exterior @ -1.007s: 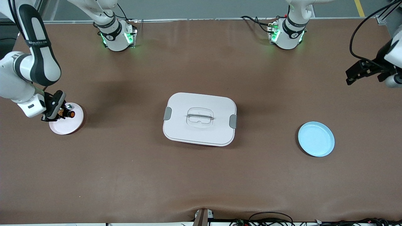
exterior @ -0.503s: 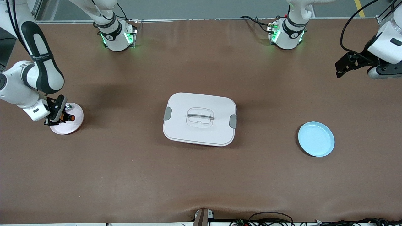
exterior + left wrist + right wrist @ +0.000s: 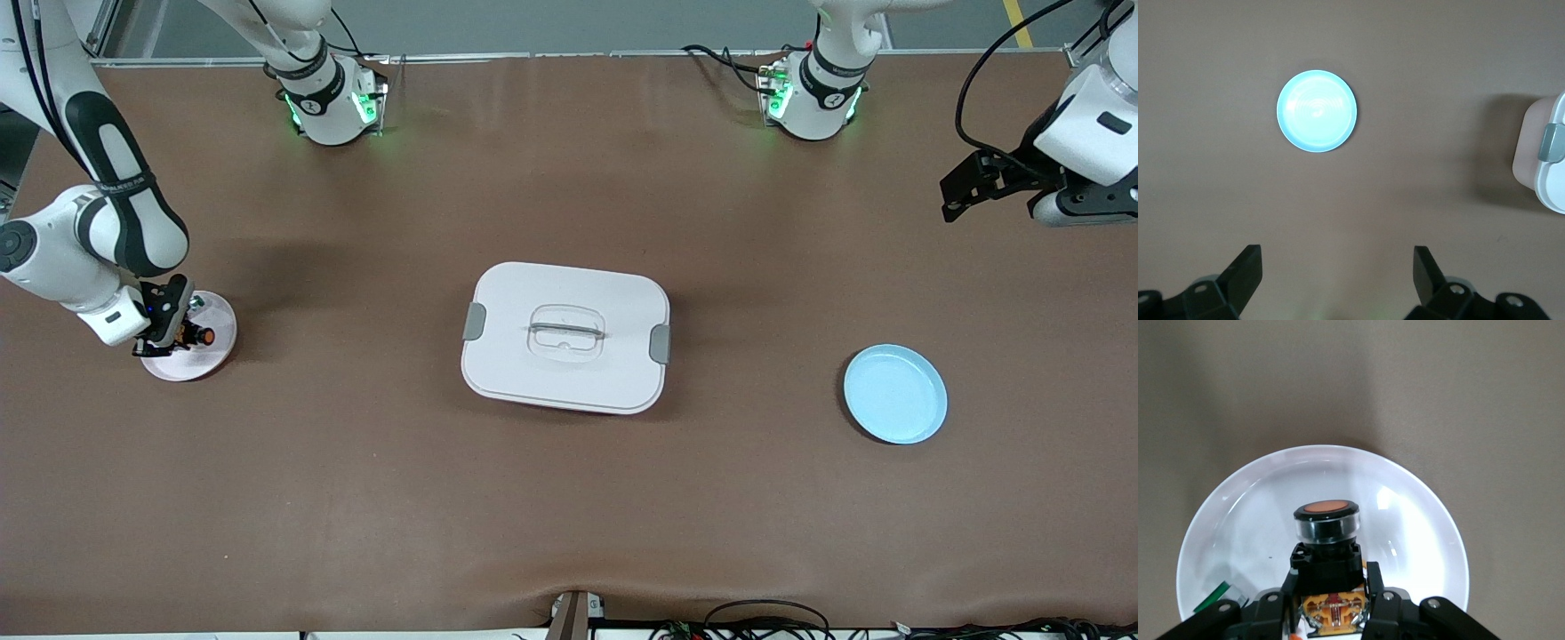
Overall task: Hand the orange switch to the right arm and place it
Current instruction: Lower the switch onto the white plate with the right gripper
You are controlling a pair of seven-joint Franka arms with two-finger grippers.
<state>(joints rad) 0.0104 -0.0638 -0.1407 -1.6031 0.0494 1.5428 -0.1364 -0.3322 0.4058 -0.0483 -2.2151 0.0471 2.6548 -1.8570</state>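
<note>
The right gripper [image 3: 169, 336] is over the white plate [image 3: 212, 351] at the right arm's end of the table, its fingers [image 3: 1381, 600] clenched on the orange switch [image 3: 197, 336], whose round orange button [image 3: 1325, 509] points toward 12 o'clock in the right wrist view. A small clear part with green [image 3: 1219, 596] lies on the same plate. The left gripper [image 3: 965, 191] waits released over bare table, at 1 o'clock from the light blue plate [image 3: 895, 394]. A white lidded box [image 3: 565, 336] sits between both plates.
</note>
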